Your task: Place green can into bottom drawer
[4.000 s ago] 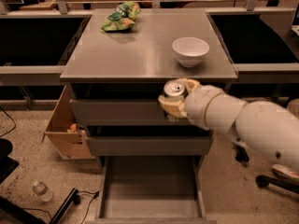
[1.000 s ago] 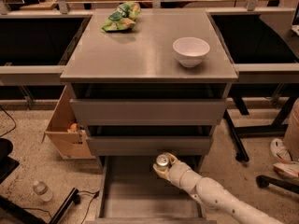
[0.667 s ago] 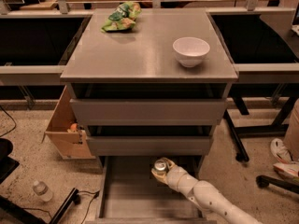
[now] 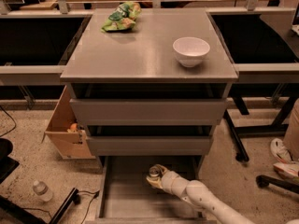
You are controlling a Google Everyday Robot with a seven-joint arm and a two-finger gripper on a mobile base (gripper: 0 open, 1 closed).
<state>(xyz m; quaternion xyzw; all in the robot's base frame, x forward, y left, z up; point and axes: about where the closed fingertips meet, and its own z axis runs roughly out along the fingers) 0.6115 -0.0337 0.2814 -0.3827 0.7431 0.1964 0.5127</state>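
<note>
**Deep in the bottom drawer, a can not yet safe**

In front of the middle drawer [image 4: 149, 145], the gripper [image 4: 157, 177] sits low over the rear of the bottom drawer [image 4: 128, 197]. Its fingers are closed round the green can [image 4: 154, 172], whose silver top shows just above them. I cannot tell whether the can's base touches the drawer floor beneath the gripper. If it hangs above the floor, letting go may drop it. A light cylinder like this can topple and roll forward along the flat tray. Directly above the gripper, the space looks open, so a straight lift after release should clear the middle drawer. A fingertip dragging against the can on withdrawal could also knock it over.
</note>
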